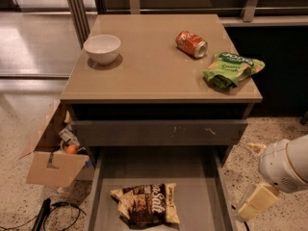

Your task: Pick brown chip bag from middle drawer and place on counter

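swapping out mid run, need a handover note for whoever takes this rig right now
Gripper: open, empty, low and outside the right wall of the middle drawer.
Brown chip bag: lying flat in the open middle drawer, toward its pulled-out end, not gripped.
Counter: holds a white bowl, an orange can on its side and a green chip bag.
Done: drawer is open.
Left: reach in, grasp the brown bag, lift it out, set it on the counter.
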`<state>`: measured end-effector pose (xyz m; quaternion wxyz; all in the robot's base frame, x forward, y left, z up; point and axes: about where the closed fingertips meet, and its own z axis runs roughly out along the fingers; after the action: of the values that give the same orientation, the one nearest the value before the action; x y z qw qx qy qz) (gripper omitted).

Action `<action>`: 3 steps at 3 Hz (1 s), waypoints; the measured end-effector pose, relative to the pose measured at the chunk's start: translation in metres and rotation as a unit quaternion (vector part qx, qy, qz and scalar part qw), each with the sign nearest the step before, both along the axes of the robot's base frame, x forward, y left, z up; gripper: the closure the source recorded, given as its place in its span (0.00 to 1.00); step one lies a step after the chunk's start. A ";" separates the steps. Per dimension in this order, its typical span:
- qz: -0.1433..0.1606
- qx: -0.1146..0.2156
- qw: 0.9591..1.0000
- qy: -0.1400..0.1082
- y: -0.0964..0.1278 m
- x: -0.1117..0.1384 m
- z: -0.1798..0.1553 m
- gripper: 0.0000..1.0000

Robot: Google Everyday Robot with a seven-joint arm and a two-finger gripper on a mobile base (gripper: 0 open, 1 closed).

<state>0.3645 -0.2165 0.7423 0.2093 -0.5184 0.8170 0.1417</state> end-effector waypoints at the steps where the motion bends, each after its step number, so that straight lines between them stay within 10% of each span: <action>1: -0.006 0.019 1.000 -0.013 0.022 0.006 -0.021 0.00; 3: -0.003 0.024 1.000 -0.006 0.028 0.005 -0.027 0.00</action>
<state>0.3697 -0.1888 0.7150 0.2267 -0.5117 0.8135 0.1580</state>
